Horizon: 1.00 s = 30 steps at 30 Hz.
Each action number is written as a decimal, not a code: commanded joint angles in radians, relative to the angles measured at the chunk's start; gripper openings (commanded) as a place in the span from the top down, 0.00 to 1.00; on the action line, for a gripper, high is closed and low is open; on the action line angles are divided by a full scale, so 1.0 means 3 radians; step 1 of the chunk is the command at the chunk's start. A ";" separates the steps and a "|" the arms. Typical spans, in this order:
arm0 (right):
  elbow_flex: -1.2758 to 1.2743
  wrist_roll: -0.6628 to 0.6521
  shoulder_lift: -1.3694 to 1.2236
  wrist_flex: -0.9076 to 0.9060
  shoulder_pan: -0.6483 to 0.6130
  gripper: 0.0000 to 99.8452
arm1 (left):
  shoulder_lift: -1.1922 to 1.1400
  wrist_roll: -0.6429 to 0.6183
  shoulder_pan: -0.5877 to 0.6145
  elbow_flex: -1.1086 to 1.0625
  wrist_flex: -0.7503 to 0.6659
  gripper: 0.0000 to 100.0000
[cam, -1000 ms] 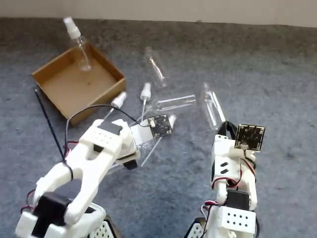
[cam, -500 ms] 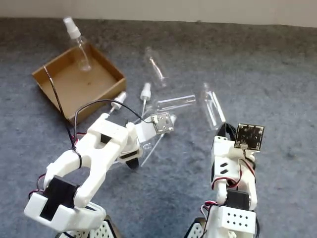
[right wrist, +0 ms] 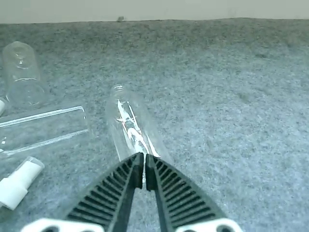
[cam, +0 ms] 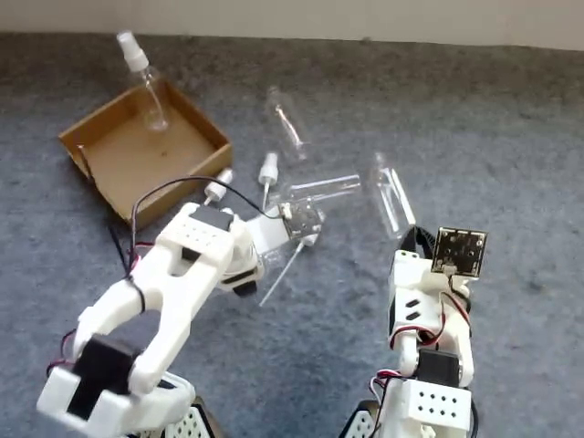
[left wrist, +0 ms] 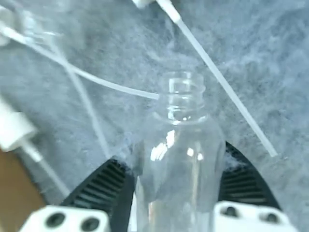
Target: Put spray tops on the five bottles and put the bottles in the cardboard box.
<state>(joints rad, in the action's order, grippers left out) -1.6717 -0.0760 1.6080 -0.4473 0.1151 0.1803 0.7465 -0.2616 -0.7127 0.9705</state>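
left gripper [left wrist: 175, 162] clamped on an uncapped bottle [left wrist: 181, 140], just left of centre in the high view. right gripper [right wrist: 144, 157] jaws together, tips just beside a 2nd bottle [right wrist: 129, 121] lying right of centre. box [cam: 123, 160] upper left, 1 capped bottle [cam: 151, 96] leaning in its far corner.

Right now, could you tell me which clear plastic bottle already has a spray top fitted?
The clear plastic bottle leaning in the brown cardboard box: it alone wears a white spray top, whereas the others have open necks.
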 commanded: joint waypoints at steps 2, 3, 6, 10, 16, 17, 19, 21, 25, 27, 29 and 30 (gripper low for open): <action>-0.0350 -0.0015 0.0038 -0.0023 -0.0018 0.99 | 0.0974 -0.0031 0.0023 0.0166 0.0266 0.91; -0.0350 -0.0010 0.0038 -0.0023 -0.0018 0.99 | 0.1123 -0.0031 0.0018 0.0166 0.0343 0.91; -0.0350 -0.0010 0.0038 -0.0023 -0.0018 0.99 | 0.1532 -0.0194 0.0013 0.0166 0.0557 0.91; -0.0350 -0.0020 0.0018 -0.0028 -0.0018 0.99 | 0.1977 -0.0926 0.0013 0.0161 0.0726 0.91; -0.0350 -0.0031 0.0038 -0.0253 -0.0018 0.99 | 0.2371 -0.1560 -0.0146 -0.0141 0.0747 0.90; -0.0350 -0.0031 0.0038 -0.0258 -0.0018 0.99 | 0.2432 -0.1632 -0.0207 -0.0238 0.0696 0.90; -0.0350 -0.0031 0.0038 -0.0258 -0.0018 0.99 | 0.2570 -0.1729 -0.0320 -0.0458 0.0527 0.90; -0.0350 -0.0031 0.0038 -0.0258 -0.0023 0.99 | 0.2759 -0.1744 -0.0381 -0.0678 0.0343 0.90; -0.0315 -0.0041 0.0038 -0.0524 -0.0023 0.99 | 0.3286 -0.1734 -0.0289 -0.1066 0.0082 0.90; -0.0125 -0.0194 0.0038 -0.0760 -0.0059 0.99 | 0.3526 -0.1734 -0.0212 -0.1194 0.0072 0.90; 0.0125 -0.0358 0.0018 -0.0918 -0.0156 0.99 | 0.3736 -0.1734 -0.0141 -0.1276 0.0072 0.90; 0.0248 -0.0404 0.0013 -0.1015 -0.0192 0.99 | 0.3813 -0.1739 -0.0115 -0.1312 0.0072 0.90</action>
<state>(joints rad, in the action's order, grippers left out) -1.6717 -0.1204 1.6080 -0.6605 0.1135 1.2037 0.2386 -0.3353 -1.0856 1.0226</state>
